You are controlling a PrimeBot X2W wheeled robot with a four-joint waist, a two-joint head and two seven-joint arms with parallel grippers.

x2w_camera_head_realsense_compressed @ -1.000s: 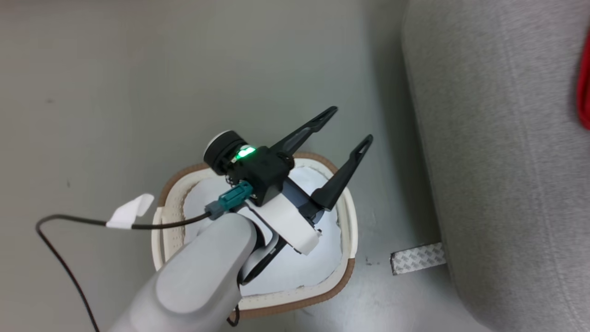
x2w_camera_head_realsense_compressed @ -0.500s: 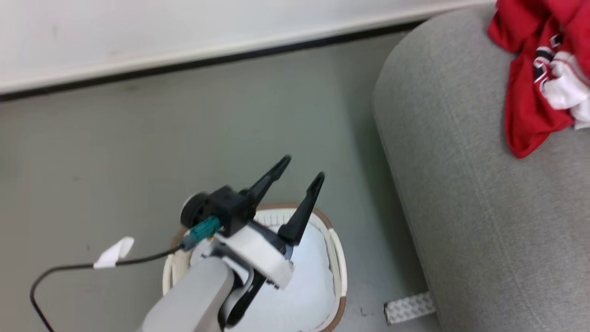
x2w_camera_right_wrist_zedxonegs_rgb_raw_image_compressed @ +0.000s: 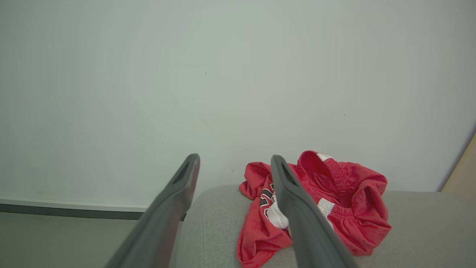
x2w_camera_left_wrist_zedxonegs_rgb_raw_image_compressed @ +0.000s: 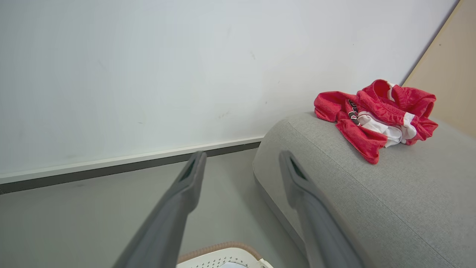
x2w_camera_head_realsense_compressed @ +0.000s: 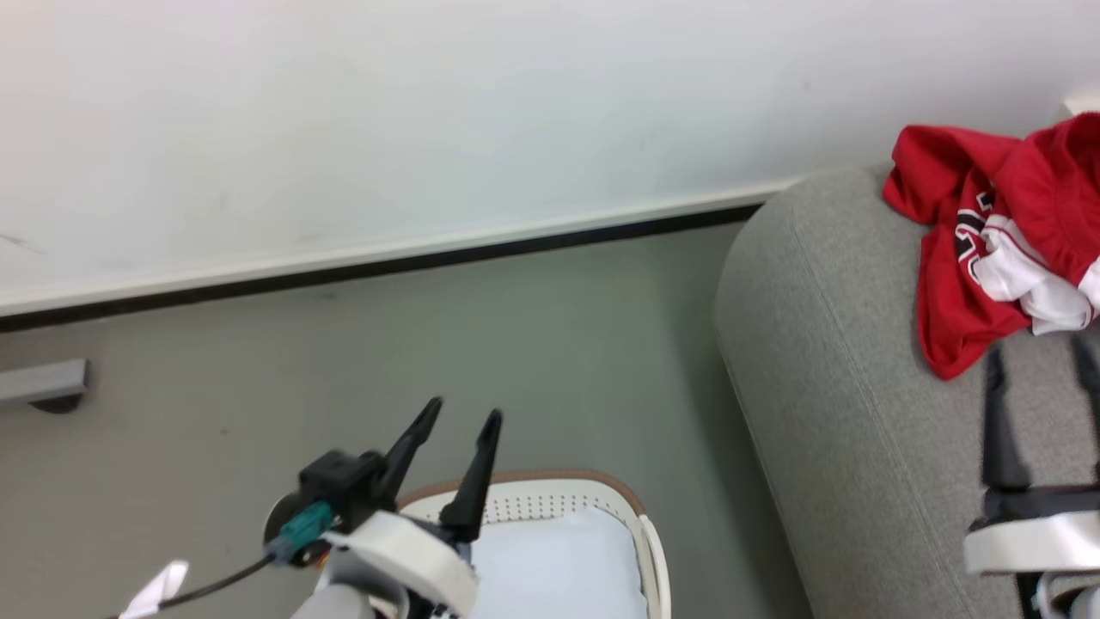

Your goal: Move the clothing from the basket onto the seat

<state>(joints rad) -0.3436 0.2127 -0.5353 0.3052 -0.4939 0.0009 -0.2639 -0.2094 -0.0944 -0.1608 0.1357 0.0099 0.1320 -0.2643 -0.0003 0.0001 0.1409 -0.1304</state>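
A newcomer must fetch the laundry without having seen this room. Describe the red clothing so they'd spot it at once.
Find the large grey fabric sofa by the white wall. On its rounded end lies a crumpled heap of bright red sports clothing. Its red, white trim and dark lettering set it apart from the plain pale fabric in the cream plastic basket.

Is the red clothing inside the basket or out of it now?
Out. The clothing lies crumpled on the grey seat; the visible part of the basket holds pale white fabric.

Seat (x2w_camera_head_realsense_compressed: pixel 842 430) bears heaped clothing (x2w_camera_head_realsense_compressed: pixel 945 318); floor (x2w_camera_head_realsense_compressed: pixel 559 327) bears the basket (x2w_camera_head_realsense_compressed: pixel 550 507).
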